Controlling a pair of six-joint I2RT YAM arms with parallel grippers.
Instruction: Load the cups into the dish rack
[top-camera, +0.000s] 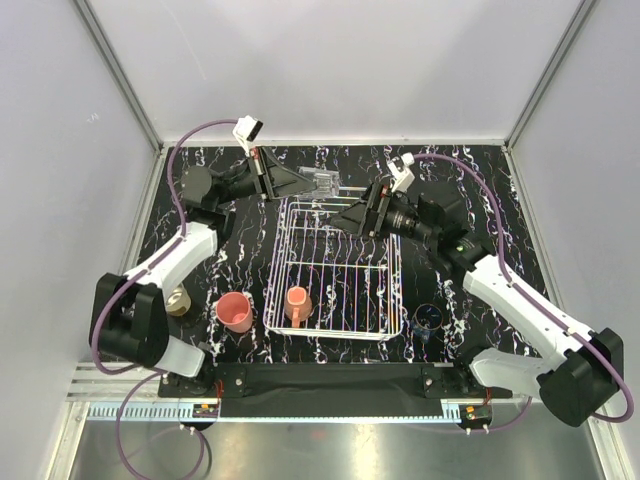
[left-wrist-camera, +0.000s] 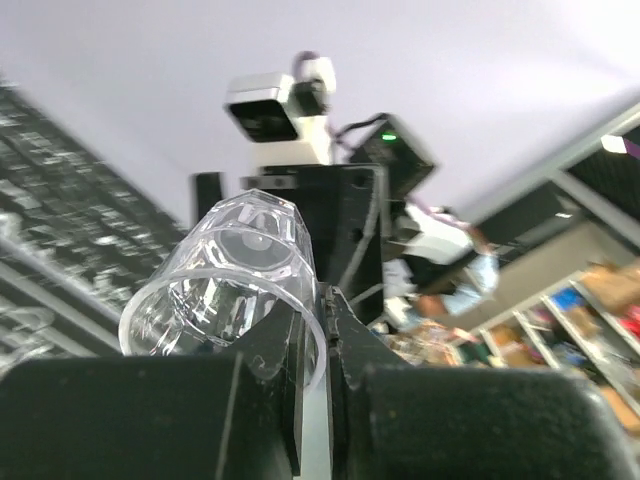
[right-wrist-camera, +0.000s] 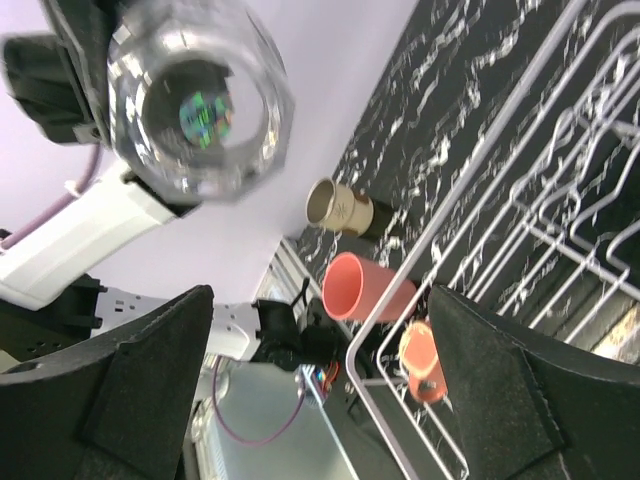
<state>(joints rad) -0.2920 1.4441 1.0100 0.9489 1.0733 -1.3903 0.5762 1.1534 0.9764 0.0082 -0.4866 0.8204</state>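
Note:
My left gripper (top-camera: 305, 185) is shut on the rim of a clear glass (top-camera: 325, 183) and holds it in the air over the far edge of the white wire dish rack (top-camera: 335, 330). In the left wrist view the fingers (left-wrist-camera: 345, 330) pinch the glass (left-wrist-camera: 225, 280) by its wall. My right gripper (top-camera: 345, 216) is open and empty just right of the glass, above the rack's far part. An orange mug (top-camera: 297, 303) lies in the rack's near left corner. The pink tumbler (top-camera: 235, 312), cream cup (top-camera: 178, 300) and dark blue cup (top-camera: 430, 318) stand on the table. The second clear glass is out of view.
The right wrist view shows the held glass (right-wrist-camera: 200, 100) from its base, with the cream cup (right-wrist-camera: 338, 208), the pink tumbler (right-wrist-camera: 365, 288), the orange mug (right-wrist-camera: 422, 358) and the rack bars (right-wrist-camera: 520, 200) below. Grey walls close in the black marbled table (top-camera: 480, 200).

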